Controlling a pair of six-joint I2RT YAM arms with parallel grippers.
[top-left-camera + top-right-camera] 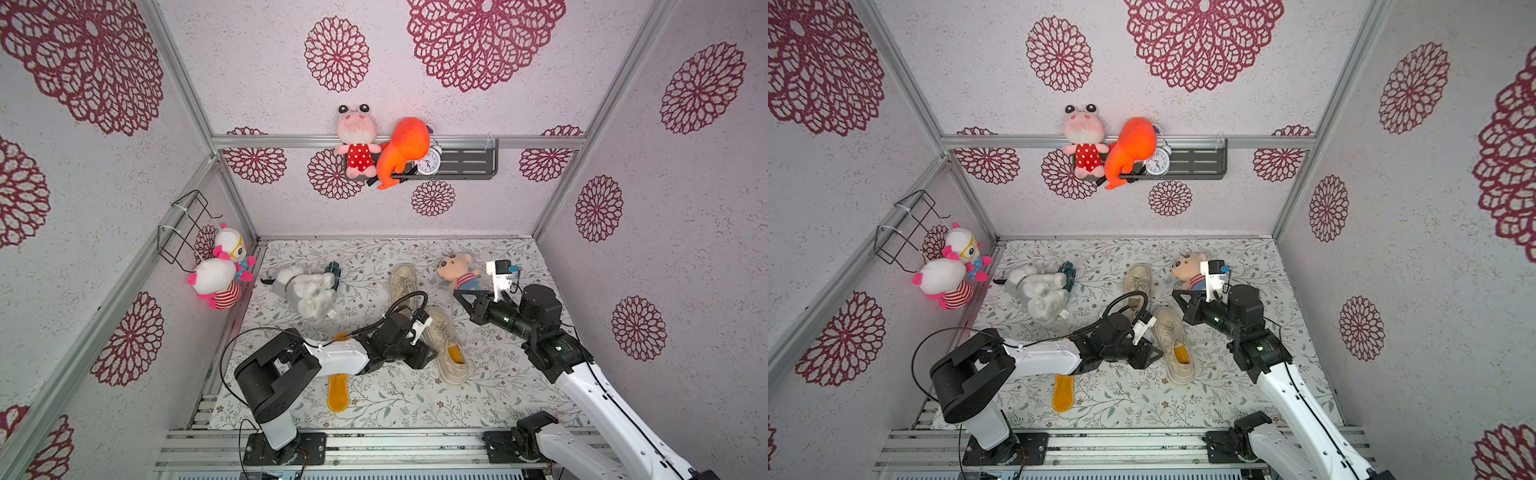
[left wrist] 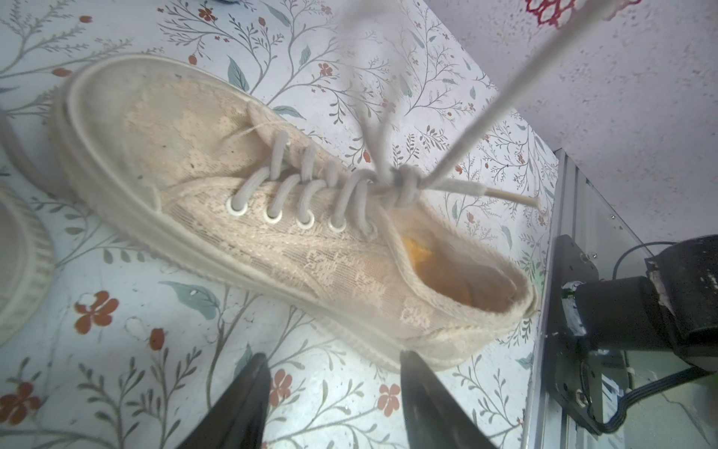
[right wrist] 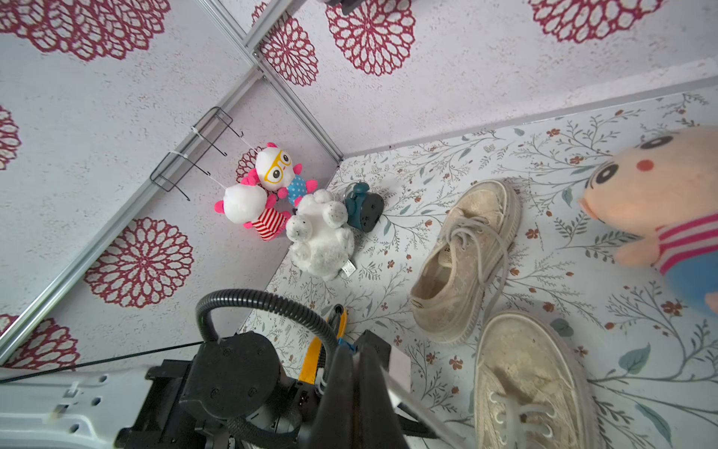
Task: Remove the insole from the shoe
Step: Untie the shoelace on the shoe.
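Item: shoe (image 1: 446,345), beige lace-up, the nearer of two on the floral table (image 1: 415,399). It stands upright on its sole, with its long axis slightly slanted, toe toward the far wall and heel toward the front rail. Contents: insole (image 2: 421,252), orange, seated inside, with only its heel part showing through the collar. Left gripper (image 2: 334,357): fingers apart with nothing between them, tips just beside the shoe's left flank toward the heel end; the opening lies just ahead, over the collar. Right gripper (image 3: 355,350): fingers pressed together, holding a lace of this shoe taut, near the toe end and beside the doll (image 1: 459,270). Nearer arm to the opening: left. Judgement: the fingers probably need to rise over the collar and enter at the heel, then draw the insole back along the shoe's length. Also present: second shoe (image 3: 466,256), no orange showing in its opening; loose insole (image 1: 337,395), flat on the table under the left arm.
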